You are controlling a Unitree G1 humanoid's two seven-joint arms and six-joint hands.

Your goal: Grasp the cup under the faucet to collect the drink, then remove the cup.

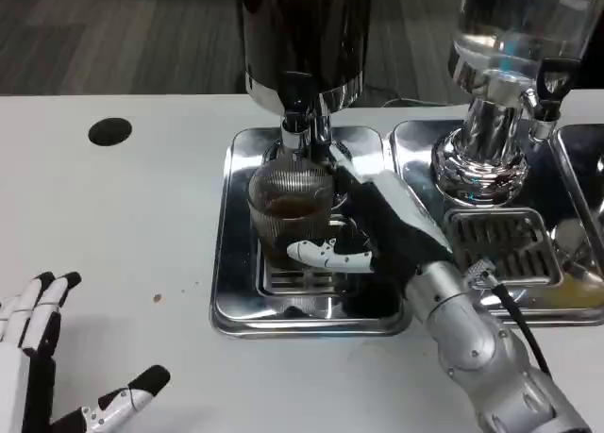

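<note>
Ribbed glass cup (pixel 288 202) (under faucet (pixel 294 131)), right hand (pixel 363 235) closing around it; left hand (pixel 47 358) spread.

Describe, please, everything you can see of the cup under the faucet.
The cup is clear, ribbed glass, standing upright on the steel drip tray directly beneath the dark dispenser's faucet. A brown drink lies inside it, filling it partway. The right hand reaches in from the right and is closing around it, with its white and black thumb across its lower front.
</note>
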